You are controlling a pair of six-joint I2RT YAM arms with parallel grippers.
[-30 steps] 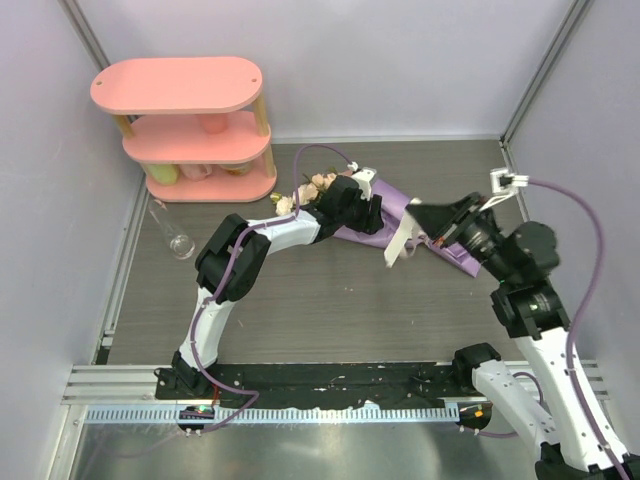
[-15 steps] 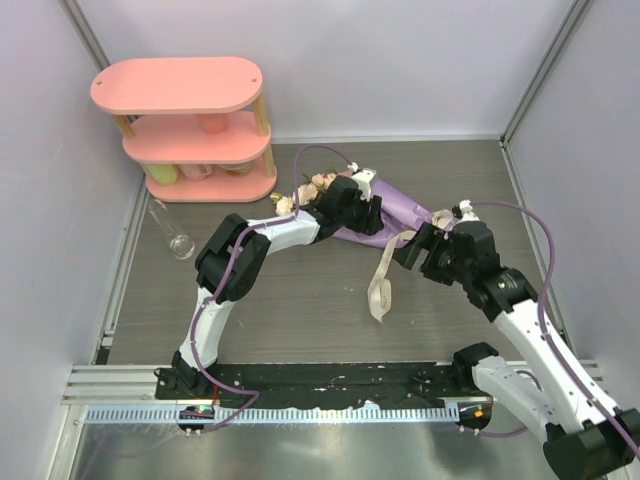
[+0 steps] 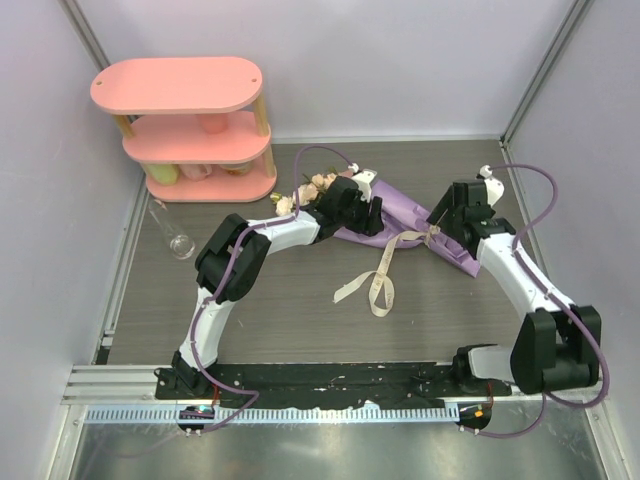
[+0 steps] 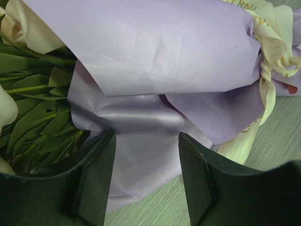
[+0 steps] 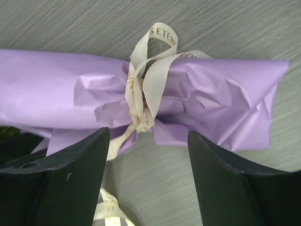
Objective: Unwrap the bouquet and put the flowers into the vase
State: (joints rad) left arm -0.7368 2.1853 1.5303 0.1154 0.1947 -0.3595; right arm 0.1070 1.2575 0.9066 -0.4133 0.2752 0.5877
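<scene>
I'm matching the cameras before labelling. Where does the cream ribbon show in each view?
Top external: ribbon right of centre, tails trailing toward the arm bases.
Left wrist: upper right edge.
Right wrist: centre, knotted.
Shared landmark: the lilac wrapping paper it ties.

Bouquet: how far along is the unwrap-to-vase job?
Done: ribbon tails lie loose on the table. In hand: left claw straddles the lilac wrapping; open right claw hangs over the still-tied knot. Left: untie, unwrap, put the flowers in the empty vase.
</scene>
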